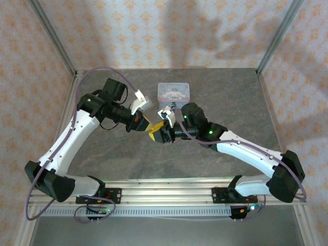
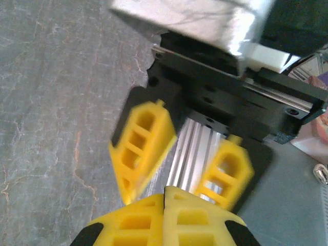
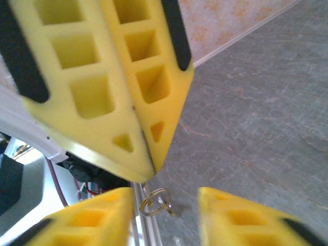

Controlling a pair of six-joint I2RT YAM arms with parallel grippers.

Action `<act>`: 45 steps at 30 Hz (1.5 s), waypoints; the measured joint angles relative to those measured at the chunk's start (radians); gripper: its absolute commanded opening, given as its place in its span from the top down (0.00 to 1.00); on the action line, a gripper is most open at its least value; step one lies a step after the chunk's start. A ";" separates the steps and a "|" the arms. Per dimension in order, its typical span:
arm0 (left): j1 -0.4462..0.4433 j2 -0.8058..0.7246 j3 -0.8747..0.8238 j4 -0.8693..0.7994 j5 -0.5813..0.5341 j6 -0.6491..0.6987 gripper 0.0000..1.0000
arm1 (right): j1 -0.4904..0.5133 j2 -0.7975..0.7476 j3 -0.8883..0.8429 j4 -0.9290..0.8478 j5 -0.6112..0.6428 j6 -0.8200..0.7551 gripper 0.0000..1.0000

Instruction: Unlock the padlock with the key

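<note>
- The left gripper (image 3: pixel 148 171) comes down from the upper left of the right wrist view. Its two yellow fingers are pressed flat together, with no gap showing along the seam.
- That tight pinch seems to be on the key (image 3: pixel 155 201). A small brass-toned wire loop hangs just under the joined tips, at the lower middle of that view. The part inside the grip is hidden, so I cannot tell how it is oriented.
- The right gripper (image 3: pixel 169 215) sits at the bottom edge of the same view with its fingers well apart and the wire loop between the pads. The loop dangles in the gap between them.
- This looks like a hand-over or a regrip. One gripper holds the small metal piece still in the air so the other can close on the end that sticks out.
- In the left wrist view the right gripper's fingers (image 2: pixel 143 148) are blurred and spread, facing the left gripper's closed tips at the bottom centre.
- From above, both grippers meet nose to nose at the centre of the grey table (image 1: pixel 215 102), just below the light-blue printed tin (image 1: pixel 174 92).
- The likely risk is that the loop is thin and swings freely, so a closing finger could knock it aside.
</note>
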 measured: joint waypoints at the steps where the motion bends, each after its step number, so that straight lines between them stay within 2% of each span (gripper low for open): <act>1: 0.000 0.000 0.000 -0.001 0.000 0.001 1.00 | 0.000 0.002 0.000 0.003 -0.004 -0.002 0.97; 2: 0.000 0.000 0.000 -0.002 -0.002 0.001 1.00 | 0.002 0.003 0.000 0.008 -0.011 -0.003 1.00; 8: 0.001 0.000 0.001 -0.001 -0.002 -0.003 0.99 | 0.004 0.003 -0.001 0.015 -0.022 0.006 1.00; 9: 0.002 0.000 0.001 0.005 0.002 -0.009 0.92 | 0.004 0.002 -0.006 0.028 -0.022 0.014 1.00; 10: 0.003 0.000 0.000 0.016 0.005 -0.017 0.73 | 0.004 0.001 -0.013 0.045 -0.022 0.023 1.00; 11: 0.004 -0.002 -0.003 0.033 0.008 -0.032 0.59 | 0.003 -0.001 -0.024 0.071 -0.020 0.037 1.00; 12: 0.004 -0.006 -0.013 0.063 0.012 -0.057 0.49 | 0.003 -0.003 -0.039 0.105 -0.018 0.056 1.00; 14: 0.007 -0.025 -0.043 0.120 0.011 -0.098 0.39 | 0.002 -0.005 -0.070 0.167 -0.011 0.095 1.00; 15: 0.013 -0.042 -0.067 0.155 0.010 -0.130 0.38 | 0.001 -0.005 -0.087 0.202 -0.007 0.119 1.00; 22: 0.093 -0.184 -0.290 0.462 0.015 -0.384 0.45 | -0.028 -0.005 -0.194 0.435 0.053 0.296 1.00; 26: 0.096 -0.230 -0.401 0.609 0.016 -0.498 0.55 | -0.038 -0.005 -0.219 0.525 0.079 0.371 1.00; 29: 0.097 -0.241 -0.436 0.680 0.023 -0.548 0.59 | -0.038 -0.005 -0.219 0.571 0.080 0.402 1.00; 37: 0.097 -0.240 -0.439 0.779 0.072 -0.603 0.65 | -0.039 -0.005 -0.219 0.618 0.072 0.438 1.00; 45: 0.097 -0.232 -0.438 0.782 0.127 -0.593 0.70 | -0.039 -0.004 -0.219 0.619 0.058 0.449 1.00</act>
